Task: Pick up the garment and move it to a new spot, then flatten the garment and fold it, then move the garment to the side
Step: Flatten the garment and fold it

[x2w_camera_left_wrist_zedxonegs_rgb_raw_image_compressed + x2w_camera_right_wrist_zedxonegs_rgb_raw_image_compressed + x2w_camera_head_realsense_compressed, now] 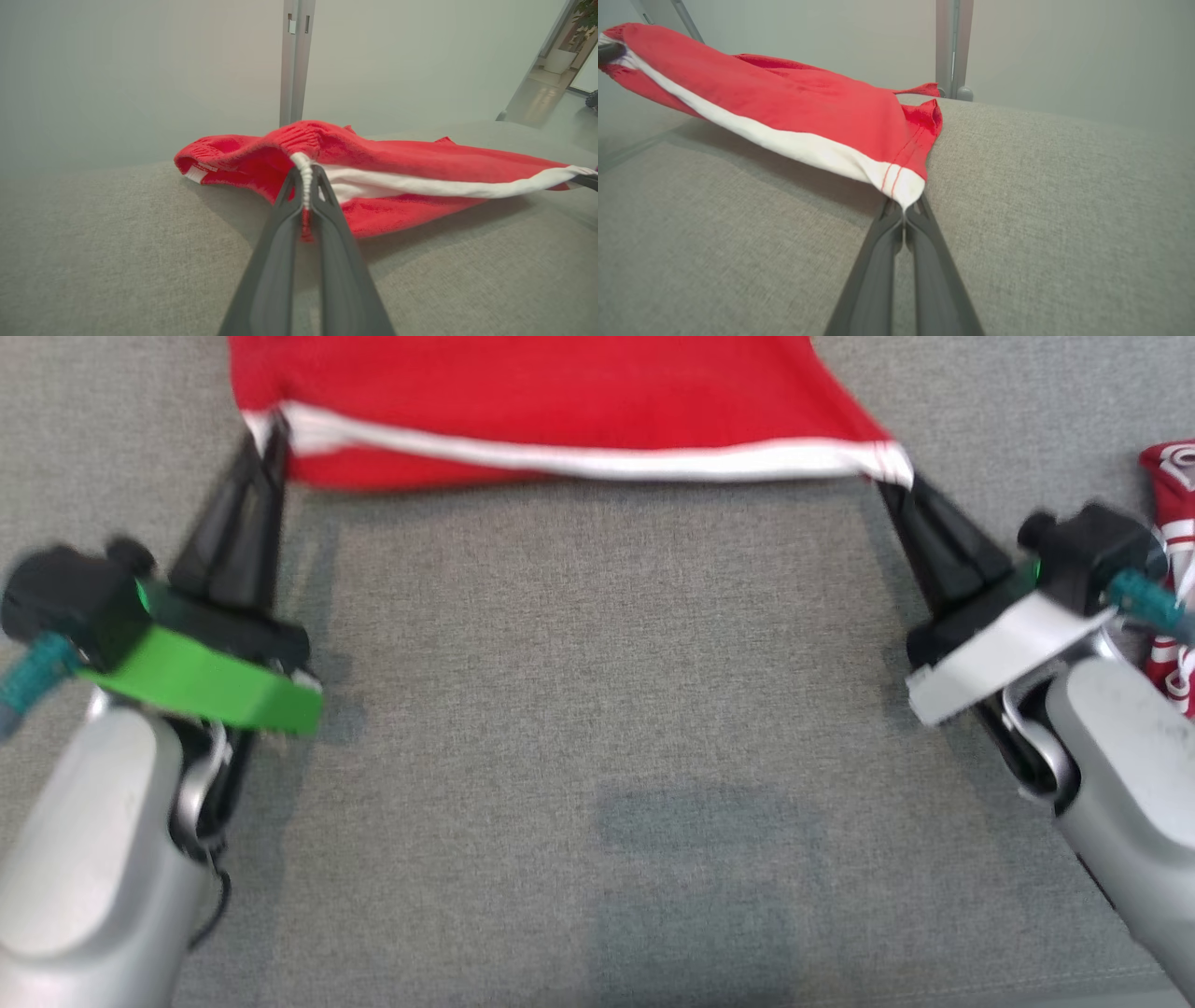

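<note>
The garment (pixel 560 401) is red with a white band along its near edge, stretched across the top of the head view over the grey cloth surface. My left gripper (pixel 269 434) is shut on the garment's left corner. In the left wrist view the white band (pixel 420 186) is pinched at the gripper (pixel 306 179) tips, and the hem runs off to the right, lifted above the surface. My right gripper (pixel 894 476) is shut on the garment's right corner. The right wrist view has that white corner (pixel 901 186) caught at the gripper (pixel 904 210) tips.
A second red and white piece of cloth (pixel 1172 569) lies at the right edge, beside my right wrist. The grey cloth surface (pixel 597 756) spreads wide between both arms. A metal post (pixel 294 60) and a pale wall stand behind it.
</note>
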You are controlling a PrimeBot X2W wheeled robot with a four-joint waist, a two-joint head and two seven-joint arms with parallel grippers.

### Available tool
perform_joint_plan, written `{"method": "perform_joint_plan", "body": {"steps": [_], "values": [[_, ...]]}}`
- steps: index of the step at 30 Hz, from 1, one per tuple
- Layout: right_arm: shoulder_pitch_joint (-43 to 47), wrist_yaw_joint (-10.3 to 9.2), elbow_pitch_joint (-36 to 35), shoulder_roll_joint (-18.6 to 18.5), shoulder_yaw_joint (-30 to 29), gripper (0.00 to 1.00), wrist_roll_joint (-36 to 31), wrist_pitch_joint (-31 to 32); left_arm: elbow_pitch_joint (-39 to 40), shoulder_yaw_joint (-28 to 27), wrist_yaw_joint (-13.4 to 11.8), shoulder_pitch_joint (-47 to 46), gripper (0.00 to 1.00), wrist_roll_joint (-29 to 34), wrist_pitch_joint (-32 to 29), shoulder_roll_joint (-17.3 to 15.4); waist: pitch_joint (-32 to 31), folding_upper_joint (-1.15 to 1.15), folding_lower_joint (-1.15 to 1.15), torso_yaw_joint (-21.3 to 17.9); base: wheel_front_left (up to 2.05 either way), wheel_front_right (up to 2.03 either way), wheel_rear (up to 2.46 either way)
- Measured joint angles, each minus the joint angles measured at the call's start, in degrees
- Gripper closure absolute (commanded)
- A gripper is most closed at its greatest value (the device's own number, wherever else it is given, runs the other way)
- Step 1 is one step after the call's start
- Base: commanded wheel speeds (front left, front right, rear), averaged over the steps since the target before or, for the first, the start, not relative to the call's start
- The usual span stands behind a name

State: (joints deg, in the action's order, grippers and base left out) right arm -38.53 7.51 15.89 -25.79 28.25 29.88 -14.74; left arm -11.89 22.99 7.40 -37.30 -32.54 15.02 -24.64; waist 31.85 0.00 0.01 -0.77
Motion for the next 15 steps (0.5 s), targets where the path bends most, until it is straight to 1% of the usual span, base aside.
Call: {"method": "perform_joint_plan", "body": {"steps": [3, 6, 7, 8, 9, 11, 15], "values": [[7.2, 0.0, -2.3, -3.3, 2.1, 1.0, -0.7, 0.0, 3.3, -0.7, 0.0, 10.3, 1.0, -0.2, 0.0, 1.2, -2.7, 0.0, 0.0, 0.1, 0.0, 0.0, 0.0], [13.9, 0.0, -4.3, -5.3, 2.6, 1.0, -0.2, 0.0, 5.6, -1.5, 0.0, 19.5, 1.0, -0.2, 0.0, 3.0, -5.7, 0.0, -0.01, 0.2, 0.0, 0.0, 0.0], [13.9, 0.0, -4.3, -5.3, 2.6, 1.0, -0.2, 0.0, 5.6, -1.5, 0.0, 19.5, 1.0, -0.2, 0.0, 3.0, -5.7, 0.0, -0.01, 0.2, 0.0, 0.0, 0.0], [16.2, 0.0, -5.0, -6.2, 2.7, 1.0, -0.3, 0.0, 6.1, -1.5, 0.0, 22.3, 1.0, 0.3, 0.0, 3.4, -6.7, 0.0, -0.01, 0.3, 0.0, 0.0, 0.0], [21.5, 0.0, -6.5, -7.3, 2.4, 1.0, -0.2, 0.0, 6.8, -2.2, -0.4, 28.3, 1.0, 0.6, 0.0, 5.0, -9.0, 0.0, -0.01, 0.4, 0.0, 0.0, 0.0], [27.2, 0.0, -8.5, -8.3, 2.8, 1.0, -0.3, 0.8, 7.5, -2.1, -0.9, 33.9, 1.0, 0.9, 0.0, 6.3, -11.3, 0.0, -0.01, 0.6, 0.0, 0.0, 0.0], [38.4, 0.0, -14.1, -9.7, 0.9, 1.0, -0.2, 2.4, 9.9, -3.4, -3.0, 42.7, 1.0, 0.6, 0.0, 8.6, -15.6, 0.01, -0.01, 1.0, 0.0, 0.0, 0.0]]}}
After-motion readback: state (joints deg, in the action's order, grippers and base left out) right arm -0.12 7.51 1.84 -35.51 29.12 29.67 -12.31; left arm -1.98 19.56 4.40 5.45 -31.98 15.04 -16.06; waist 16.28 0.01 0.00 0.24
